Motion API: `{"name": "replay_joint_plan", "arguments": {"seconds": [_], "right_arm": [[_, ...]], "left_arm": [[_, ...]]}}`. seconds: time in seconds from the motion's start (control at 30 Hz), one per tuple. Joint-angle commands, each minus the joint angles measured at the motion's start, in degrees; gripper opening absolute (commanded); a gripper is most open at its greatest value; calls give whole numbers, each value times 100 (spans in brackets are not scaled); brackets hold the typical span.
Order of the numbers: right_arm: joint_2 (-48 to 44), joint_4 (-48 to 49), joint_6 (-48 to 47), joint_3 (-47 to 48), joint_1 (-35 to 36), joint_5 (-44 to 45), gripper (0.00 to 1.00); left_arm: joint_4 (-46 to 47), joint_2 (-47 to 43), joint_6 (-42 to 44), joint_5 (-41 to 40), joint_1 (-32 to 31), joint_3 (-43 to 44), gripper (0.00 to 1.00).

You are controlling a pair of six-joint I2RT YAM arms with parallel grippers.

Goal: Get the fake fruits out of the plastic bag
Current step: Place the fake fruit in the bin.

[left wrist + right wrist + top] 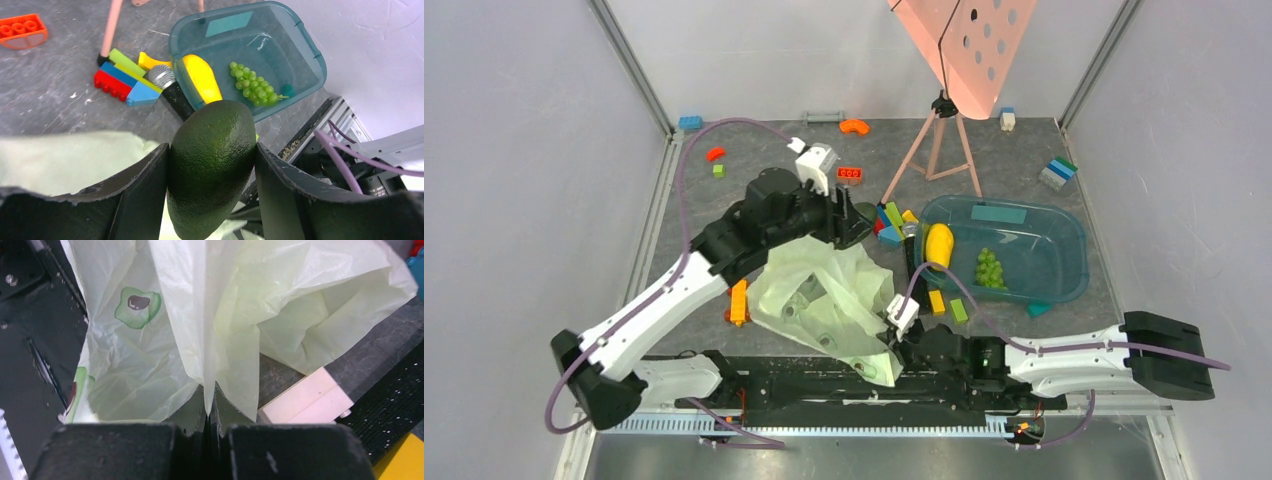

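While the right end effector [209, 407] pinches the near plastic bag [824, 290], three fake fruits [939, 243] are out.
Thin, crinkly pale-green film slumps on the worktop [804, 150]; beyond, the left end effector [212, 172] clasps a dark, pebbly avocado [212, 135]; farther off, a smooth yellow fruit [202, 77] and bumpy green grapes [252, 85] sit in the teal tray [310, 60]. Whether more hides inside the bag, I cannot tell.

No text, label, brand or number can be read in any view. The plastic bag [300, 305] carries only printed green-and-brown drawings [137, 305], without letters.
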Motion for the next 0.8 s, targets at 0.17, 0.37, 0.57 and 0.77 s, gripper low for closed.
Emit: {"name": "replay_joint_plan", "arguments": {"seconds": [0.17, 0.37, 0.57, 0.77], "right_arm": [[165, 688, -340, -368, 734, 403, 1], [248, 399, -42, -337, 1316, 818, 2], [459, 10, 217, -253, 1681, 1282, 2], [644, -39, 606, -240, 1962, 1475, 2]], "left_arm": [[1714, 1473, -141, 914, -35, 445, 50], [2153, 2585, -140, 1071, -122, 931, 49], [2678, 3630, -284, 1509, -212, 1652, 49], [3065, 4602, -308, 1889, -442, 2321, 49]]}}
